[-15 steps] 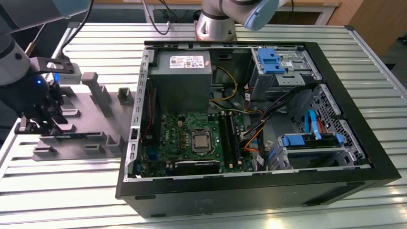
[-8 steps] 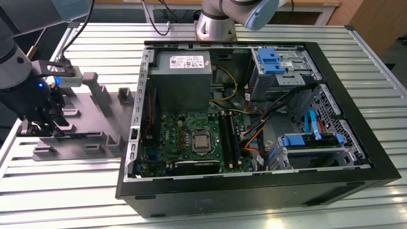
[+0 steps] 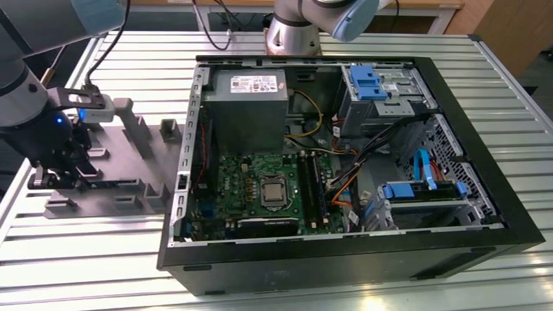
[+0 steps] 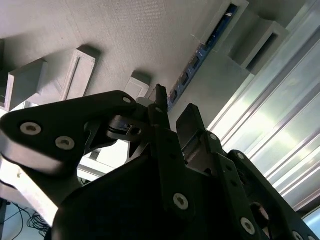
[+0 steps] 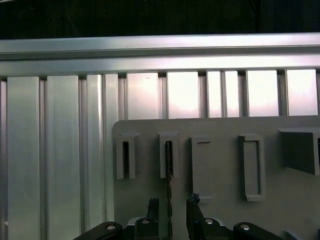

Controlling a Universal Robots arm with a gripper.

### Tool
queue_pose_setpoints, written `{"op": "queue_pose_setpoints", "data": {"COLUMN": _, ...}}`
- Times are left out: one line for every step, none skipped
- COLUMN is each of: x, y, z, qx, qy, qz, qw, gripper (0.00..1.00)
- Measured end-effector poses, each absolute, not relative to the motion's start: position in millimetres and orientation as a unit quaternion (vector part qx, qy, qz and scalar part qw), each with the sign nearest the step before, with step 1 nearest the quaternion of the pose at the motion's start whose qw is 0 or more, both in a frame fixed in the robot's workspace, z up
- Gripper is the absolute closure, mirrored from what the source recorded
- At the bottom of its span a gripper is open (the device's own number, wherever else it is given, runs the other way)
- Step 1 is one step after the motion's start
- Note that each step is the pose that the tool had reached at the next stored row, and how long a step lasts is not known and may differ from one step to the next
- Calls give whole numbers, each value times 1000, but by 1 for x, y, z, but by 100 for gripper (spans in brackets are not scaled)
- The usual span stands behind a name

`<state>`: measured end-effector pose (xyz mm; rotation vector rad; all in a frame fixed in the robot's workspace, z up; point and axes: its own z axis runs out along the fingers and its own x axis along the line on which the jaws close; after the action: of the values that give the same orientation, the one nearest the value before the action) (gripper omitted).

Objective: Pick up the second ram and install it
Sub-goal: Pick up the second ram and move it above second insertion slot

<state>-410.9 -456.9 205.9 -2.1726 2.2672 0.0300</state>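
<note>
robot arm (image 3: 30, 123) hangs over the flat grey plastic fixture plate (image 3: 121, 172), which lies at the exterior view's left of the open black pc case (image 3: 346, 259). both sit on the ribbed aluminium tabletop (image 3: 87, 259).

the second ram (image 4: 201, 52), a slim blue memory stick w/ black chips, stands on edge in the plate's raised slot blocks. in the first wrist view the ram (image 5: 169, 167) reads as a thin dark line.

jaws are apart. one black finger (image 5: 152, 207) sits on one side of the stick's near end and the other on the opposite side, w/ a gap showing on each side, so nothing is clamped.

key relation: the ram's long axis runs along the plate away from the wrist, in line w/ the gap btwn the fingers (image 4: 190, 120). its flat faces look toward the finger pads.

judging by this, the pick-up is lined up but the grip isn't made.

the long black memory slots (image 3: 309, 188) on the green motherboard (image 3: 250, 175) are well apart from the ram, toward the exterior view's right.
</note>
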Motion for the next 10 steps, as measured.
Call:
{"op": "queue_pose_setpoints", "data": {"x": -411, "y": -457, "z": 205, "qx": -692, "qy": 722, "qz": 10, "qw": 1, "gripper": 64}}
{"op": "queue_pose_setpoints", "data": {"x": -411, "y": -457, "z": 204, "qx": -692, "qy": 722, "qz": 10, "qw": 1, "gripper": 64}}
{"op": "queue_pose_setpoints", "data": {"x": -411, "y": -457, "z": 203, "qx": -692, "qy": 722, "qz": 9, "qw": 1, "gripper": 64}}
{"op": "queue_pose_setpoints", "data": {"x": -411, "y": -457, "z": 202, "qx": -692, "qy": 722, "qz": 9, "qw": 1, "gripper": 64}}
{"op": "queue_pose_setpoints", "data": {"x": -411, "y": -457, "z": 201, "qx": -692, "qy": 722, "qz": 9, "qw": 1, "gripper": 64}}
{"op": "queue_pose_setpoints", "data": {"x": -411, "y": -457, "z": 200, "qx": -692, "qy": 722, "qz": 9, "qw": 1, "gripper": 64}}
{"op": "queue_pose_setpoints", "data": {"x": -411, "y": -457, "z": 199, "qx": -692, "qy": 722, "qz": 9, "qw": 1, "gripper": 64}}
{"op": "queue_pose_setpoints", "data": {"x": -411, "y": -457, "z": 199, "qx": -692, "qy": 722, "qz": 9, "qw": 1, "gripper": 64}}
{"op": "queue_pose_setpoints", "data": {"x": -411, "y": -457, "z": 198, "qx": -692, "qy": 722, "qz": 9, "qw": 1, "gripper": 64}}
{"op": "queue_pose_setpoints", "data": {"x": -411, "y": -457, "z": 197, "qx": -692, "qy": 722, "qz": 9, "qw": 1, "gripper": 64}}
